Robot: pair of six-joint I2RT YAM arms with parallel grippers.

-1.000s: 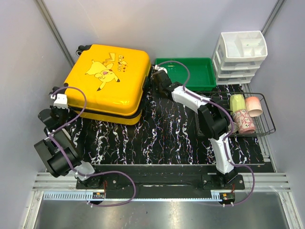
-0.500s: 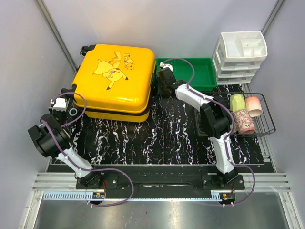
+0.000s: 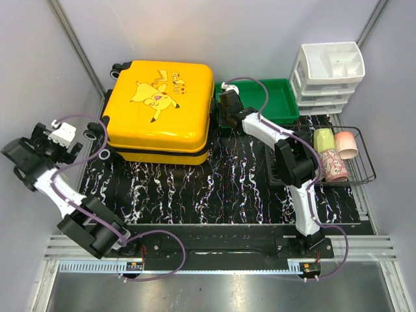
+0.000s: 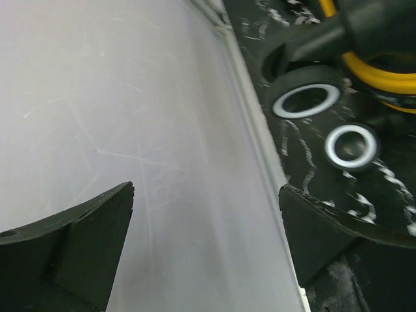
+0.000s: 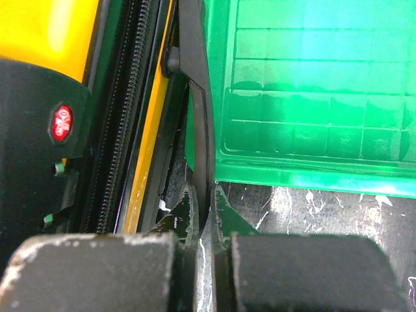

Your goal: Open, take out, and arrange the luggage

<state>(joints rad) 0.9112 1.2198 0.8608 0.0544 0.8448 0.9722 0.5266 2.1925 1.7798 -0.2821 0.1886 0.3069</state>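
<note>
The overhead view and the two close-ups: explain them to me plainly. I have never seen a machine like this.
The machine is two robot arms bolted side by side, the left arm and the right arm. The overhead view looks down from above and behind them. Each close-up comes from a camera on one arm's wrist.

On the black marbled mat the yellow luggage lies flat and closed. A green tray sits beside it, a white drawer unit stands in the far corner, and a wire basket holds cups.

The right gripper is shut on the black handle at the luggage's side, next to the tray. The left gripper is open and holds nothing. Its camera sees the wall and two of the luggage's wheels.
</note>
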